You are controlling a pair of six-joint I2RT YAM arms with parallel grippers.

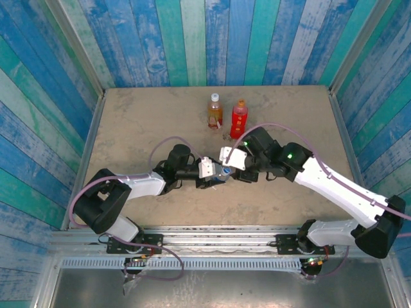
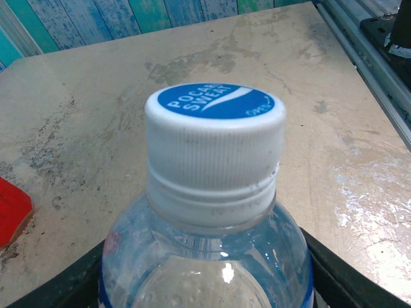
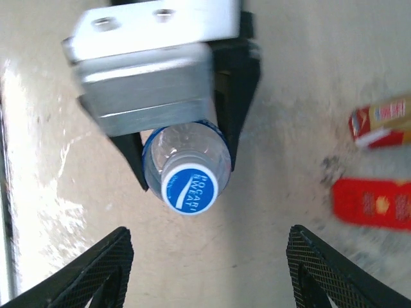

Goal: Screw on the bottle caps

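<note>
Grip first: your left gripper (image 2: pixel 205 285) pinches the clear bottle (image 3: pixel 186 144) by its sides, near the middle of the table (image 1: pixel 141 122) and closest to your arms. The blue and white cap (image 2: pixel 215 144) sits on the neck of this bottle. It looks flat and straight, not crooked. You cannot tell from here if it is turned all the way tight.

Your right gripper (image 3: pixel 209 234) hangs over that cap with its fingers spread wide. They are well apart from the cap and touch nothing.

Farther back, the tea bottle (image 1: pixel 214 114) and the red bottle (image 1: pixel 239 122) lie side by side, close together. The tea bottle wears a white cap (image 1: pixel 215 97). The red bottle wears an orange cap (image 1: pixel 241 101). No loose cap lies on the table.

So all three bottles seem to have their caps on. My guess is that you are almost done. What may be left is one more twist on the blue and white cap if it is loose, then setting the clear bottle down.
</note>
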